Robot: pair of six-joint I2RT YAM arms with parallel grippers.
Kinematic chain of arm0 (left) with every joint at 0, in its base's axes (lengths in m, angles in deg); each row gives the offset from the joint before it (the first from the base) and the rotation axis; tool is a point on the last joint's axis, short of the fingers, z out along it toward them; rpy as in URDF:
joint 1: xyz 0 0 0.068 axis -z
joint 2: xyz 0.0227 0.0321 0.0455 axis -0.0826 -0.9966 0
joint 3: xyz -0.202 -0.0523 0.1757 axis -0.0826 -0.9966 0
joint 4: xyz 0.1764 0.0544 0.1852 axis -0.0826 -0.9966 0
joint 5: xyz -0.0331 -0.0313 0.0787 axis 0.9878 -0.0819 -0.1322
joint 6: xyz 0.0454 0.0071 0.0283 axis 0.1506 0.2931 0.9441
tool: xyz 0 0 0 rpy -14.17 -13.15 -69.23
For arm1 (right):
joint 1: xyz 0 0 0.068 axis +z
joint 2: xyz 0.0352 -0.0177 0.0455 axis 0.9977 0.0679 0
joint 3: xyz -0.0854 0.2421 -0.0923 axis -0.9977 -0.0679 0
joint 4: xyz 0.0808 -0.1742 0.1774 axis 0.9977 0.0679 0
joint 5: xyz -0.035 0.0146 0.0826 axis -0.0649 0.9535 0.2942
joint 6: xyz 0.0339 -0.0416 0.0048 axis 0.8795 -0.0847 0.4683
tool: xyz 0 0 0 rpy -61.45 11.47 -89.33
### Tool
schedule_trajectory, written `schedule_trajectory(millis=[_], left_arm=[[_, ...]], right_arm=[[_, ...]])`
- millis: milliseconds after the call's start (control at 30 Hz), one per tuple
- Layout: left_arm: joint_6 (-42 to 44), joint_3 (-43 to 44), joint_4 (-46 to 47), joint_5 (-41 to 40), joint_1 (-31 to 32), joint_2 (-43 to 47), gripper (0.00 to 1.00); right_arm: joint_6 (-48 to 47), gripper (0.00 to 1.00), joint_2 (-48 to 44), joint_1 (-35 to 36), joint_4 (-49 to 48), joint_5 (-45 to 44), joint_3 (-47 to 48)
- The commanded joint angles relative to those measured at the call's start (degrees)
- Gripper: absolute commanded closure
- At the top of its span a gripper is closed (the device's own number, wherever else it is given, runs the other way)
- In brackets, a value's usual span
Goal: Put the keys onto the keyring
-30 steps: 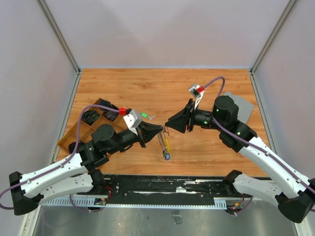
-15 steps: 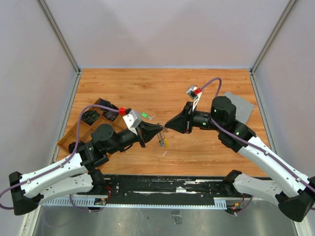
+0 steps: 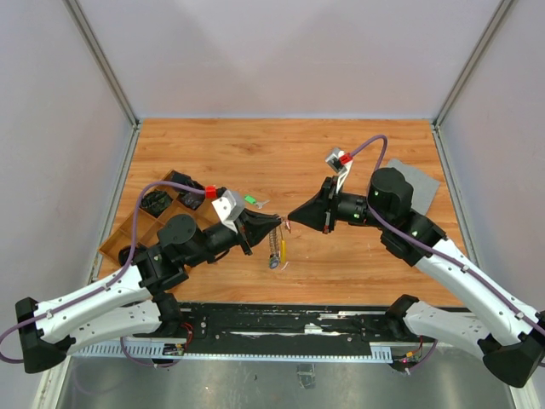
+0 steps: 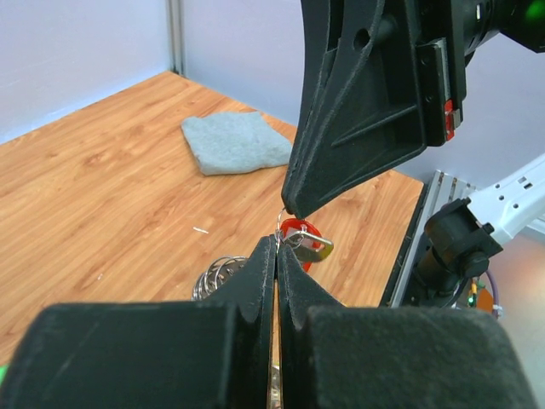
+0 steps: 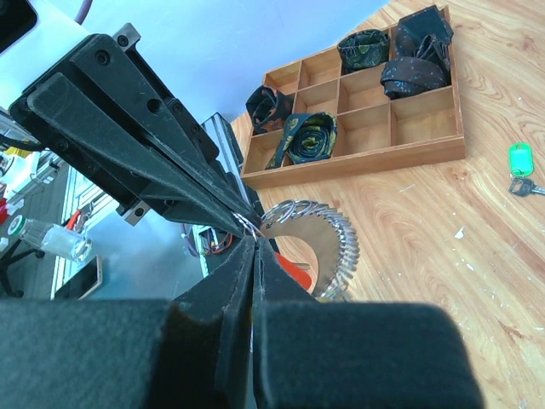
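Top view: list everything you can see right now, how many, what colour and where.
keyring: one, silver, hanging above the middle of the table
red key: one, red, at the keyring
green key: one, green, lying on the table
cloth: one, grey, far right of the table
tray: one, wooden, left of the table
bundles: several, dark, in the tray
left gripper: one, black, shut on the keyring
right gripper: one, black, shut on the keyring
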Motion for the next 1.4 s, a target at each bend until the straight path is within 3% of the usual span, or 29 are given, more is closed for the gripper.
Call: schedule_trajectory(millis=[0,900,1067,1267,1367], left_arm=[[0.03,1.29,4.25,-0.50,-0.33,0.77,0.99],[-0.10,1.10,5.58,0.41,-0.38,0.94,0.99],[-0.36,1.10,5.40,0.95,-0.37,1.37,1.00],[-0.63,1.10,5.86,2.51,-0.30,1.69,1.00],[-0.80,0.93,6.54,3.58,-0.34,1.65,0.99]], right_arm=[[1.21,0.99,-0.90,1.21,-1.13,0.35,0.23],[-2.28,0.99,-0.68,1.90,5.12,-4.20,-0.95],[-4.91,0.73,-3.67,1.92,5.93,-7.27,-0.61],[-2.66,0.56,-5.59,1.87,-0.87,-4.00,-2.91],[-0.76,0.53,-4.82,1.90,-3.31,-2.56,-3.18]])
